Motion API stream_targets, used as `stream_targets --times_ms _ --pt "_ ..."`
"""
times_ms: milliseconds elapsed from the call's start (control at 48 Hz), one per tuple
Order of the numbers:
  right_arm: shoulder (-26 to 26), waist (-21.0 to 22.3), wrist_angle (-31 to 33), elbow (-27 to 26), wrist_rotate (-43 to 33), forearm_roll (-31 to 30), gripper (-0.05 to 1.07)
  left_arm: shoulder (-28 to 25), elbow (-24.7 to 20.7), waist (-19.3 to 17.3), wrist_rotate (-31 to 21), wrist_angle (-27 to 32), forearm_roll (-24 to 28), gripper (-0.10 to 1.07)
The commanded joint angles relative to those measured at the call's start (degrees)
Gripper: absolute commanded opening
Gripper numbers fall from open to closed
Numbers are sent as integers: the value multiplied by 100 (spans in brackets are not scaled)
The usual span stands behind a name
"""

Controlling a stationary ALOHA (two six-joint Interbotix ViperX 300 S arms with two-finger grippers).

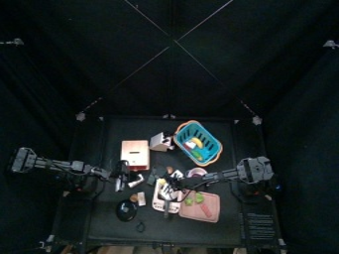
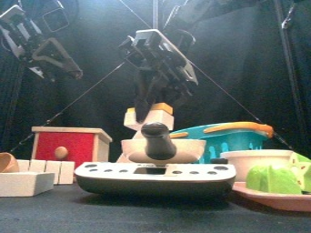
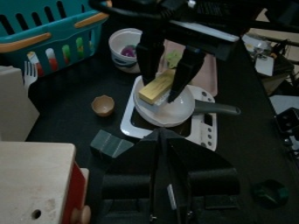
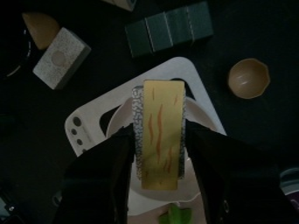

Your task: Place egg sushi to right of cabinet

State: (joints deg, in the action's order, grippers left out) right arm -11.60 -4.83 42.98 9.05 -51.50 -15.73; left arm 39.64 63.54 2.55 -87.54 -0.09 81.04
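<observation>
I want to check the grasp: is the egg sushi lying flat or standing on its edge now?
Flat. In the right wrist view the egg sushi shows its broad yellow top, held above the white pan between the jaws of the right gripper.

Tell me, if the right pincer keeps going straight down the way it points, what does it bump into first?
The right pincer points down with its jaws on either side of the egg sushi, so it would probably meet the white pan under it first. It already holds the sushi.
</observation>
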Motion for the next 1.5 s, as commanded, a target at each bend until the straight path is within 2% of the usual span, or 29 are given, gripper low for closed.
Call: stream_targets --times_ms 0,208,458,604,1146,1479 --pt "448 185 9 -70 9 -97 63 0 -88 -9 -9 -9 -18 53" --pt "554 747 -35 -26 0 -255 63 9 -79 -18 -9 -9 -44 54" --pt "18 1310 -158 -158 -79 -167 63 0 -62 -35 -9 -9 -53 53" --pt "-149 1406 -185 -114 -53 -88 63 0 -35 -35 -9 -9 -62 53" --pt "-176 1573 -193 519 -35 -650 63 0 18 -149 -9 0 -62 53" --pt "-501 1591 -396 475 0 -729 63 0 35 -176 -9 -9 -62 53"
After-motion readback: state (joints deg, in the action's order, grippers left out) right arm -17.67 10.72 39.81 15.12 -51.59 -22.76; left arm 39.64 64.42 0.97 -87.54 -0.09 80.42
